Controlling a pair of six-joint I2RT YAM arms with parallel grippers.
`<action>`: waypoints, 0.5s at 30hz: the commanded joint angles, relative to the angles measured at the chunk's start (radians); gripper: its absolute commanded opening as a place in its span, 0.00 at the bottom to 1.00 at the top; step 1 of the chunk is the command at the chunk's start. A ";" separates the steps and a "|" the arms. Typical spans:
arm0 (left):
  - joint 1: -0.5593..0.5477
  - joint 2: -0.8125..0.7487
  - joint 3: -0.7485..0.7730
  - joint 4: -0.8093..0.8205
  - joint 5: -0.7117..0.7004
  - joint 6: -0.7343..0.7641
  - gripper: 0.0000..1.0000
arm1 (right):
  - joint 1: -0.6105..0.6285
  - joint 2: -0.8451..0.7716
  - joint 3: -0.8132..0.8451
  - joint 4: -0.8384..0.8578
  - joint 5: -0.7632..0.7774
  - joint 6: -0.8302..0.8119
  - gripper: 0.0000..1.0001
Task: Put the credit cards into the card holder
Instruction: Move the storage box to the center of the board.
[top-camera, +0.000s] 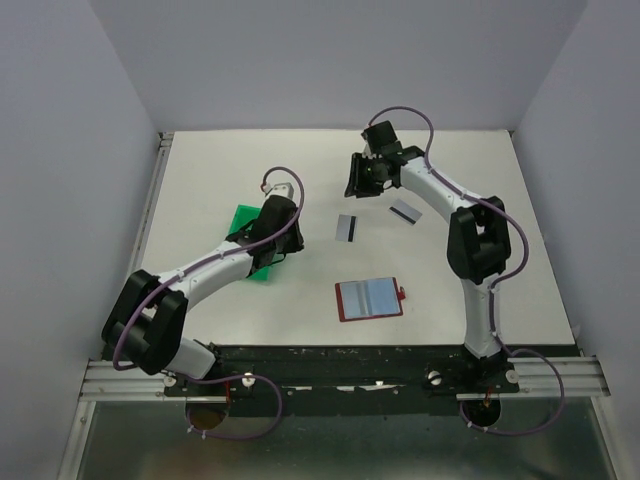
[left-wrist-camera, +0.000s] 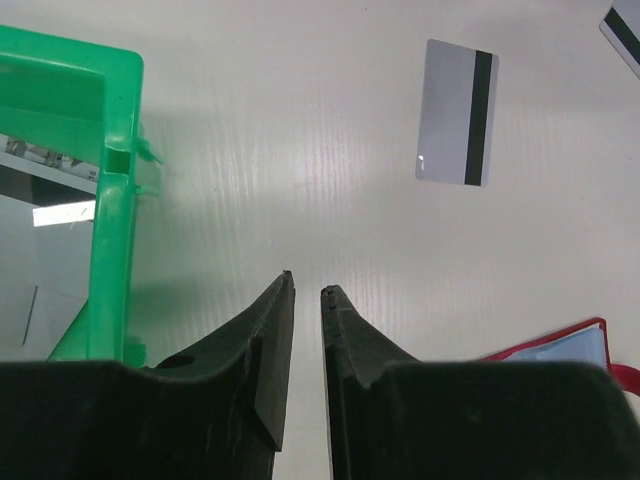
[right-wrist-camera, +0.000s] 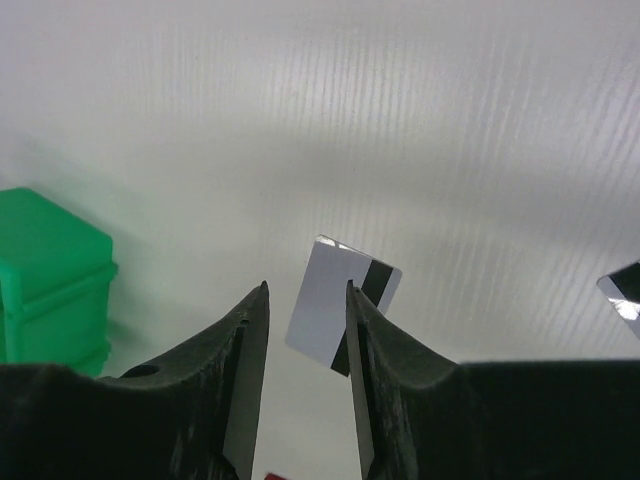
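The red holder (top-camera: 368, 299) lies open and flat on the table (top-camera: 230, 160), blue lining up, in front of the arms' bases and roughly midway between them. A grey card (top-camera: 347, 228) with a dark stripe lies loose just beyond the holder's far edge. A 2nd card (top-camera: 405, 212) lies to its right, apart from it, and neither touches the holder. Whether any card already sits in a pocket cannot be told from above.

The right gripper (right-wrist-camera: 307, 288) hangs over the far side of the table. Its fingers stand moderately parted and hold nothing, and the 1st card shows on the table through the gap. The left gripper (left-wrist-camera: 308, 292) sits low beside a green tray (top-camera: 240, 216), its fingers only a narrow slit apart and also empty. What lies in the tray is unclear.

By this showing, at least 2 cards have yet to go in, and neither has been lifted. The right arm looks the better placed for the 1st pick.
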 joint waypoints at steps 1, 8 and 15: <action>-0.011 -0.046 -0.032 0.023 0.040 -0.030 0.31 | 0.006 0.082 0.105 -0.122 -0.065 -0.015 0.45; -0.012 -0.087 -0.072 0.029 0.037 -0.034 0.31 | 0.004 0.116 0.091 -0.081 -0.168 0.013 0.45; -0.014 -0.089 -0.103 0.043 0.037 -0.044 0.31 | 0.004 0.121 0.068 -0.056 -0.139 0.019 0.46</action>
